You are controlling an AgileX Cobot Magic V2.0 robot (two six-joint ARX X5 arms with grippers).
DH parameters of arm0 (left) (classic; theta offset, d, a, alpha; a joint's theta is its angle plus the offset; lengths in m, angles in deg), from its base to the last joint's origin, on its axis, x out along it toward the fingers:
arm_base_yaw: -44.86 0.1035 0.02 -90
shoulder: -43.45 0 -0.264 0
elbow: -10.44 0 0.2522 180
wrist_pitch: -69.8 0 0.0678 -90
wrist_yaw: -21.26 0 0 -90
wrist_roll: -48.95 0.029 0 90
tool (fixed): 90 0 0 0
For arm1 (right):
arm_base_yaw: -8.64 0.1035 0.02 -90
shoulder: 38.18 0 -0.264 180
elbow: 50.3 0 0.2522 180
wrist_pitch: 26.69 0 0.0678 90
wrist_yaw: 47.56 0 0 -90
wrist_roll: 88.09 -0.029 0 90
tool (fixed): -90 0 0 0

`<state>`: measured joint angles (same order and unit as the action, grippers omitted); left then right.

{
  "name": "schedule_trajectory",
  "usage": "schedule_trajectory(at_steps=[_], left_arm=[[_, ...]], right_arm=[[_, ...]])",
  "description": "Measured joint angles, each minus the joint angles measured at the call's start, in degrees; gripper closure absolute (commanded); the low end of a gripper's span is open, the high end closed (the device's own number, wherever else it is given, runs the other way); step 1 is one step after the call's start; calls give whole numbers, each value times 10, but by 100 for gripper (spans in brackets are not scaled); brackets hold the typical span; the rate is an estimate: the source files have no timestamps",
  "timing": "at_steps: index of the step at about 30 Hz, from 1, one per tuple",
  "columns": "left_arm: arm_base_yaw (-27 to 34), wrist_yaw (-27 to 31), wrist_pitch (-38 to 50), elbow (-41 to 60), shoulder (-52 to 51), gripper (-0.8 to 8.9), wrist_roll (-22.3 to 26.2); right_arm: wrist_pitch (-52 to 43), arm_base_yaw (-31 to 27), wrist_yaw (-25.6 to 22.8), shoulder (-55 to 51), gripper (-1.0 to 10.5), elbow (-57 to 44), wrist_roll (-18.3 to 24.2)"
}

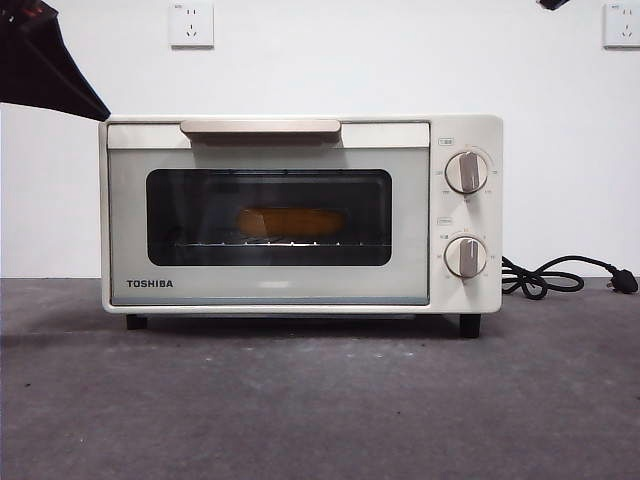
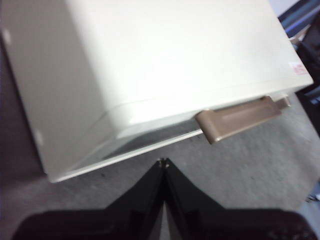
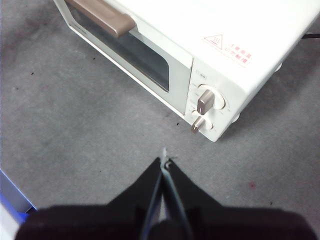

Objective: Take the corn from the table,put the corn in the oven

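Behind the dark glass window (image 1: pixel 268 217) of the oven (image 1: pixel 300 213), the corn (image 1: pixel 290 222) lies on its side on the wire rack (image 1: pixel 268 243), roughly in the middle of the chamber, seen dimly as a yellow-orange shape through the tinted pane. Its long axis runs along the oven's width. The oven door is shut, with its beige bar handle (image 1: pixel 260 126) lying flat across the top of the door. To the side of the door sit two round knobs, the upper knob (image 1: pixel 466 172) and the lower knob (image 1: pixel 465 256), one above the other. The TOSHIBA lettering (image 1: pixel 149 284) shows at the door's lower corner. The oven stands on short black feet on the table (image 1: pixel 320 410), a dark grey mottled surface. A black cord (image 1: pixel 560 275) lies coiled on the table beside the knob side of the oven, ending in a plug.

The left gripper (image 2: pixel 163 161) hovers above and just in front of the oven's closed door, near the handle's end, touching nothing; its two black jaws are pressed together with nothing between them. In the front view a dark arm part (image 1: pixel 45 65) shows at the upper corner, just beside the oven's top edge. The right gripper (image 3: pixel 164 161) hangs over bare table in front of the oven's knob end, well apart from it, jaws likewise closed and empty. Two white wall sockets (image 1: pixel 191 24) sit on the wall behind.
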<state>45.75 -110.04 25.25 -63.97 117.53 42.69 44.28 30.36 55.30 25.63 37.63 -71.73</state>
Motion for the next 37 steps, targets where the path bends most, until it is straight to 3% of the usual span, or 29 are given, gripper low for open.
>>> schedule_trajectory(at_steps=[8,11,16,21,27,33,37], left_arm=[[1,46,0,0,-109,818,17],[1,78,3,0,-160,818,57],[2,79,4,0,-248,817,167],[8,79,16,0,-315,817,213],[17,79,88,51,-384,817,217],[17,89,213,217,-485,817,182],[17,135,228,325,-552,817,156]], right_arm=[[0,0,0,0,946,0,0],[0,0,0,0,946,0,0],[0,0,0,0,946,0,0],[0,0,0,0,946,0,0],[0,0,0,0,946,0,0],[0,0,0,0,946,0,0],[0,0,0,0,946,0,0]])
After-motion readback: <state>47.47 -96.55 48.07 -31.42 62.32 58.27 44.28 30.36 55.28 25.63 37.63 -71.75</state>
